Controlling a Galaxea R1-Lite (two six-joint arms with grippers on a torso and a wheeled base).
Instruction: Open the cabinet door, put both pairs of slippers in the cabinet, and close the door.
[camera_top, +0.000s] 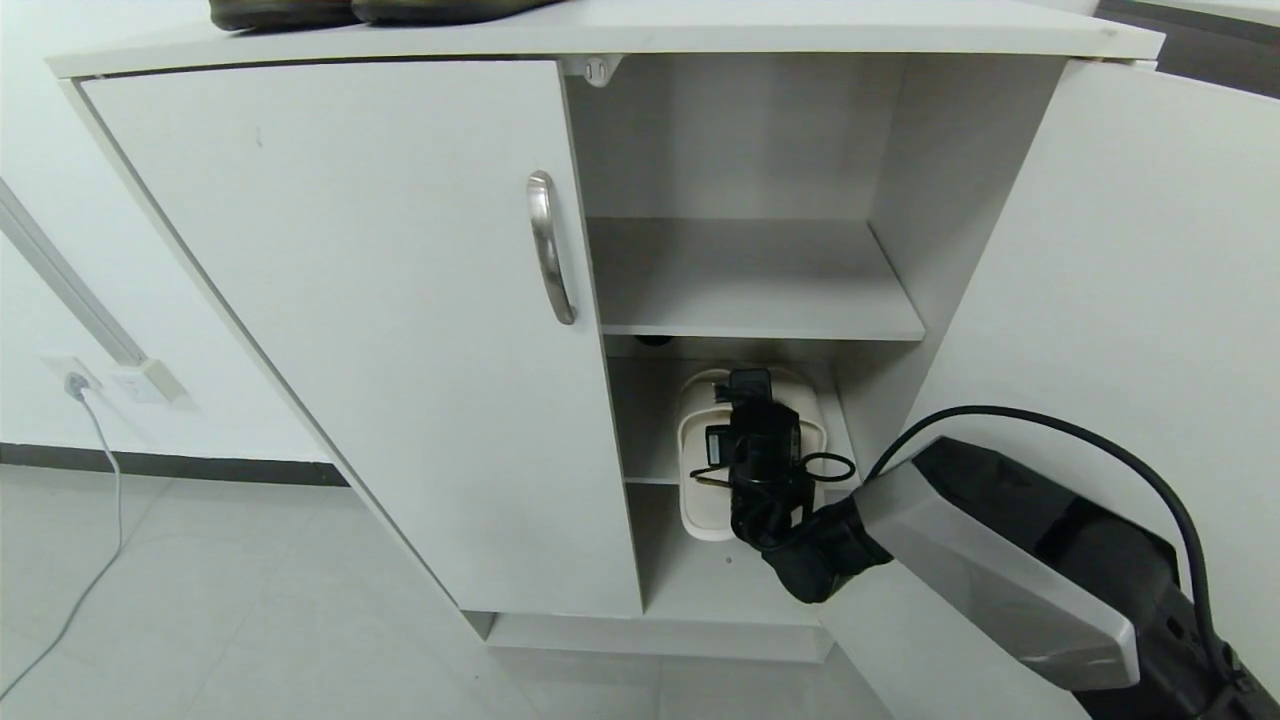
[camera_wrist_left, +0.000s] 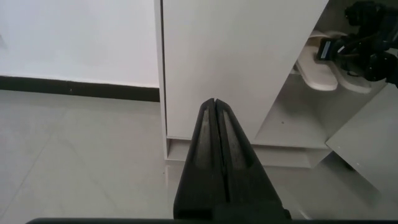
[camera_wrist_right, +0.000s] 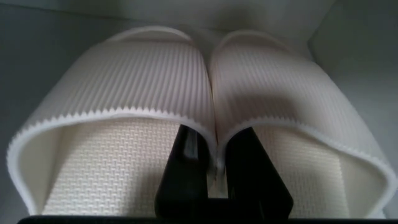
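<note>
With the right-hand cabinet door (camera_top: 1120, 300) standing wide open, the right gripper (camera_top: 757, 440) is inside the cabinet (camera_top: 700, 40), at the lower shelf (camera_top: 650, 430). Its fingers (camera_wrist_right: 186, 158) are pinched on the cream slippers (camera_top: 700, 505), clamping the two adjoining inner edges of the uppers together. The pair lies side by side, toes toward the cabinet's back wall and heels past the shelf's front edge. Whether the soles rest on the shelf cannot be told. The upper shelf (camera_top: 750, 280) sits above them. The dark slippers (camera_top: 380, 10) lie on the cabinet top, over the left door (camera_top: 350, 320), which is shut, its metal handle (camera_top: 548, 250) upright. The left gripper (camera_wrist_left: 214, 109) hangs low over the floor (camera_wrist_left: 81, 162) facing the cabinet's base, fingers pressed together with nothing held.
</note>
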